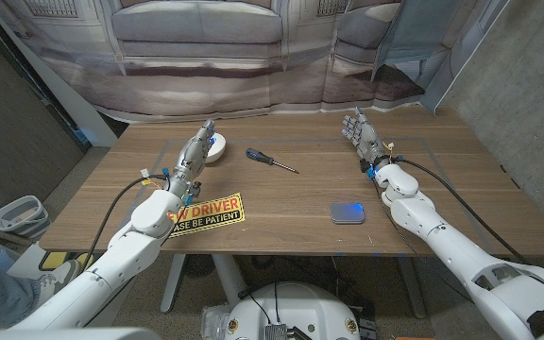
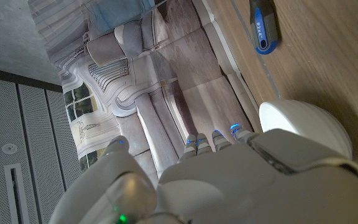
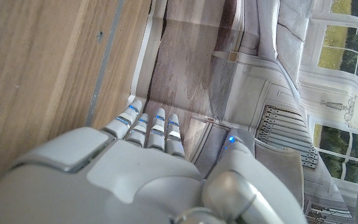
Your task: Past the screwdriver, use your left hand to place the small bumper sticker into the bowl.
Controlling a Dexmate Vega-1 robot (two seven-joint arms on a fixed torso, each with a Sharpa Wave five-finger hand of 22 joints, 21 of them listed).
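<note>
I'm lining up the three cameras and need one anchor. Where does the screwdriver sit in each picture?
Head view: screwdriver lies mid-table, right of the white bowl.
Left wrist view: its blue-tipped handle is at the top edge, above the bowl.
Right wrist view: not in it.
Shared landmark: the bowl beside the left hand.

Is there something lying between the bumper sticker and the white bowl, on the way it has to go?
Only the robot's own left hand and forearm lie over that path. The sticker is near the table's front edge, the bowl farther back; the screwdriver lies off to the right.
</note>
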